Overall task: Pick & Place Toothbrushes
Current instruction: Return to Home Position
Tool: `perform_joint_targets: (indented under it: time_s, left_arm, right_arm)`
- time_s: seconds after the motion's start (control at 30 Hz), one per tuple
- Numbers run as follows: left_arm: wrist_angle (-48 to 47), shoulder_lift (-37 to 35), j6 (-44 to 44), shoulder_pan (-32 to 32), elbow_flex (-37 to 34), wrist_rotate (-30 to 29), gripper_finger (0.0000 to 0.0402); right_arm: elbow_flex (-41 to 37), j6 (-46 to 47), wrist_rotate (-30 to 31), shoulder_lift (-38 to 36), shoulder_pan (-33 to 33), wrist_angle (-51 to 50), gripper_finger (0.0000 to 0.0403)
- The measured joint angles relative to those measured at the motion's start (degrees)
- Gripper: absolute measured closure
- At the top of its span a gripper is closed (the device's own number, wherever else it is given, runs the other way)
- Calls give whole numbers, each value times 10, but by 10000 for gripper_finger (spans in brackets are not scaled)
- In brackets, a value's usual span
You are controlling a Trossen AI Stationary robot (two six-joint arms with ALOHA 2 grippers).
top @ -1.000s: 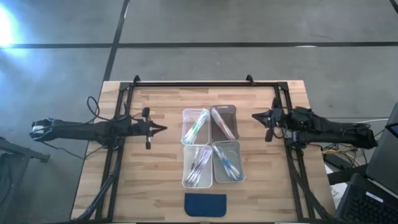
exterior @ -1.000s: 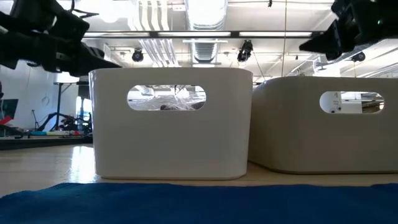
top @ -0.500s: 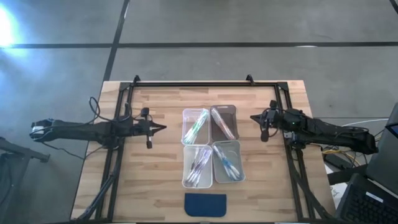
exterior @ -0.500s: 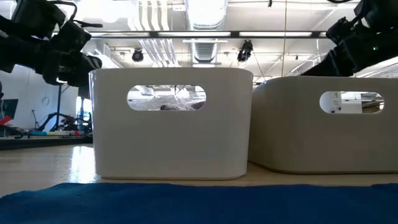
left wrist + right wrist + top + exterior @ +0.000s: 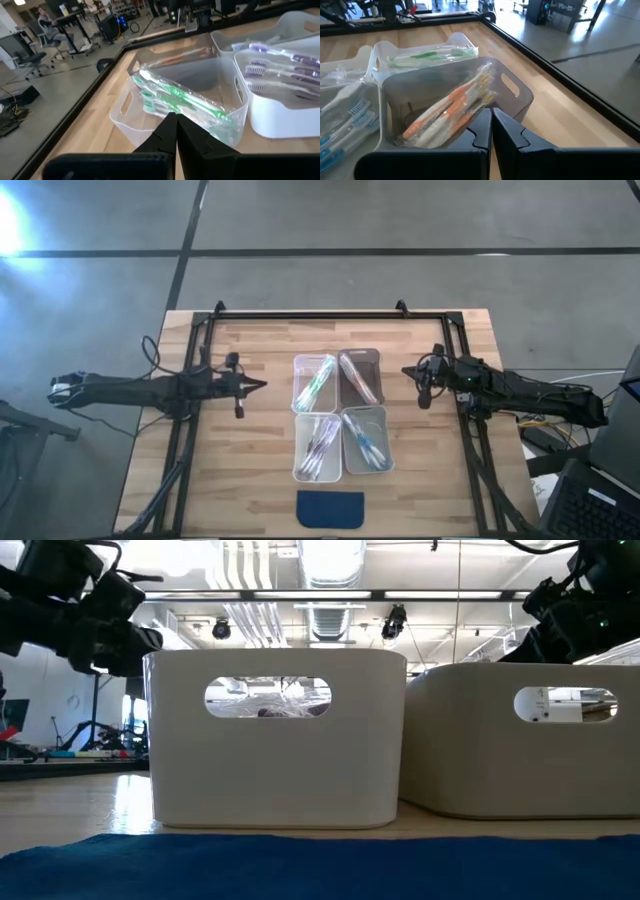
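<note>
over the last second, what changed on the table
Both empty hands settled: the left hand drew back slightly from the four plastic bins, the right hand dipped lower. Nothing grasped or released. Bins, the thin toothbrushes and flat dark blue pad stayed put.

Glossy plastic bins (image 5: 297, 385) hold film-wrapped plastic toothbrushes (image 5: 316, 382) on a matt wooden table (image 5: 250, 470).

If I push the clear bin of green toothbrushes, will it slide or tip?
Likely slides: the clear bin looks thin and light on the wooden table. Tipping seems unlikely, given its broad base. The green toothbrushes inside may shift.
</note>
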Motion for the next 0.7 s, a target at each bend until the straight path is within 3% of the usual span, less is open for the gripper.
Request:
perform_joint_targets:
  time_s: [0.33, 0.53, 0.7]
  left_arm:
    - [-4, -91, 0, -1, -54, 0, 390]
    - [-109, -152, -3, -2, -55, 1, 390]
    - [-105, -191, -3, -9, -56, 2, 390]
  right_arm:
    - [-1, 0, 1, -12, 62, 0, 394]
    - [-12, 0, 1, -24, 101, 0, 394]
    - [-39, 0, 0, -55, 120, 1, 394]
